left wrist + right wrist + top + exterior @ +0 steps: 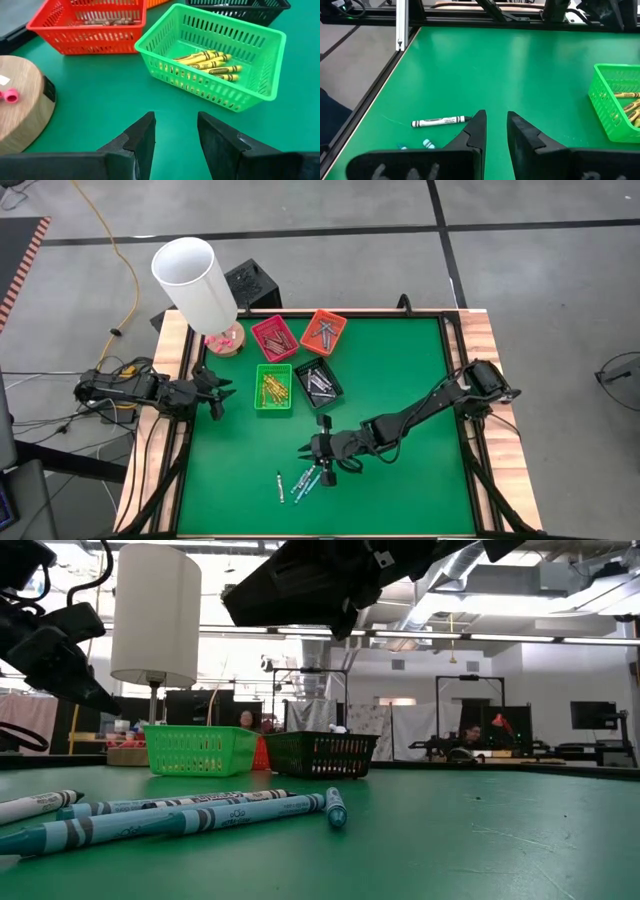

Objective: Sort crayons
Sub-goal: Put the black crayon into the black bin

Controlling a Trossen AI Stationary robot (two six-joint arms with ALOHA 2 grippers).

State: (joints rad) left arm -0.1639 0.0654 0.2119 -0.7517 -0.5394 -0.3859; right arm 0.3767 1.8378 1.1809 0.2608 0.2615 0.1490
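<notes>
Several loose crayons (300,483) lie bunched on the desk (400,380) beneath our right gripper (322,452), whose narrowly parted, empty fingers risk pinching two, while our left gripper (216,390) waits half-spread.

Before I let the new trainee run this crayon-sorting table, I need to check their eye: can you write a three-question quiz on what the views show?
1. True or false: the green slotted plastic tray holds yellow crayons.
2. Which hand hangs nearest the loose blue and white crayons on the green mat?
A. left hand
B. right hand
3. Fill in: the white crayon in the right wrist view lies ___ on the mat.

Key: 1 true; 2 B; 3 flat.
</notes>
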